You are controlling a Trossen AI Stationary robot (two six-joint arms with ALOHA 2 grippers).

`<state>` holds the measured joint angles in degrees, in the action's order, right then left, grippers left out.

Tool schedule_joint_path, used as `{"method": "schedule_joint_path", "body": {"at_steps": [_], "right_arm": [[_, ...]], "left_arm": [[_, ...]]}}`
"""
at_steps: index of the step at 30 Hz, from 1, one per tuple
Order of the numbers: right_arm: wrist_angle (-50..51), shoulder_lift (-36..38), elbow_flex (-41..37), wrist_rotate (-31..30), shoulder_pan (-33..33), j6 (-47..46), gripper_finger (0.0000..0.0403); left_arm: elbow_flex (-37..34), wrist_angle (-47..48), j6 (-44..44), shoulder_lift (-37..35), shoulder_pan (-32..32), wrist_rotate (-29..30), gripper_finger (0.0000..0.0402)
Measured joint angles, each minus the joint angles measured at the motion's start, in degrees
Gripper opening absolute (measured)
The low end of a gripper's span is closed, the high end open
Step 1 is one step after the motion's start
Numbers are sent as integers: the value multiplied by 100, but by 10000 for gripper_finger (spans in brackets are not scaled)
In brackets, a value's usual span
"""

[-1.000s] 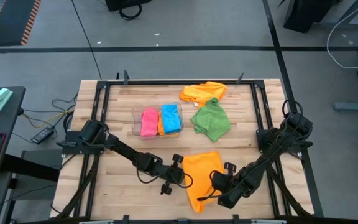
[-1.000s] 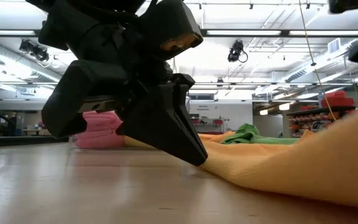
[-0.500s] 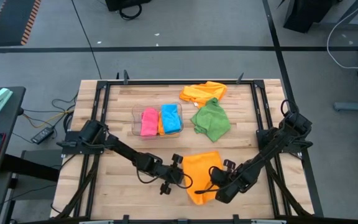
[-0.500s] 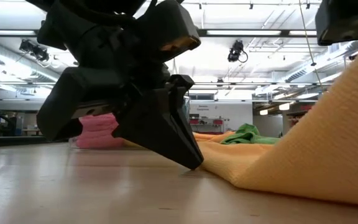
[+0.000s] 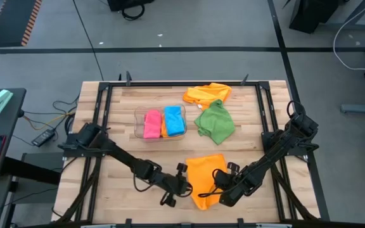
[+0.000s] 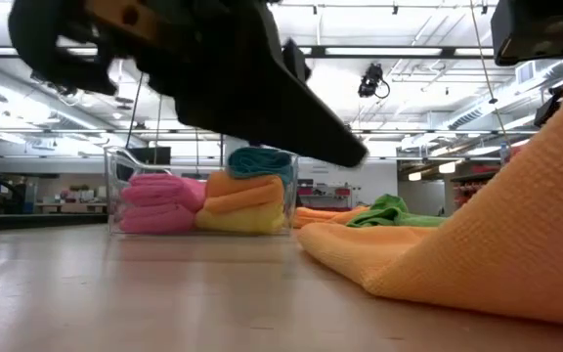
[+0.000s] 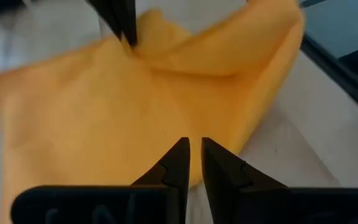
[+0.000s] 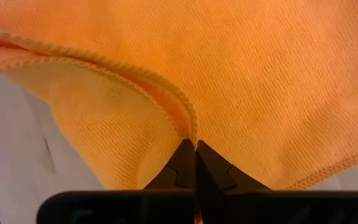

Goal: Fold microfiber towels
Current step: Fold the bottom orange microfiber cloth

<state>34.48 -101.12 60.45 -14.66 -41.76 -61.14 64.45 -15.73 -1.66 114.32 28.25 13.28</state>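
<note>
Towels number three loose on the wooden worktop [image 5: 125, 161] from above: a crumpled orange one [image 5: 206, 94], a green one [image 5: 215, 123], and an orange towel [image 5: 205, 180] near the front edge. A clear bin [image 5: 139, 121] holds folded pink [image 5: 151, 123] and blue [image 5: 174, 120] ones. The left tool [image 5: 181, 188] sits beside that front towel; the right tool [image 5: 222, 187] is on it.

At table height, the bin also shows orange and yellow folds; a ceiling-lit room lies behind.

Left wrist: fingers nearly together, holding nothing.

Right wrist: fingers pinching the towel's hem.
</note>
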Motion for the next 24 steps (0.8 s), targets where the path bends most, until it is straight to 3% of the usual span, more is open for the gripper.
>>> {"method": "schedule_joint_path", "body": {"at_steps": [10,24], "right_arm": [[-7,4,0,-2,4,-33,2],[13,4,0,17,178,447,3]], "left_arm": [[-11,-945,259,874,209,-42,45],[0,-943,187,945,273,-42,39]]}}
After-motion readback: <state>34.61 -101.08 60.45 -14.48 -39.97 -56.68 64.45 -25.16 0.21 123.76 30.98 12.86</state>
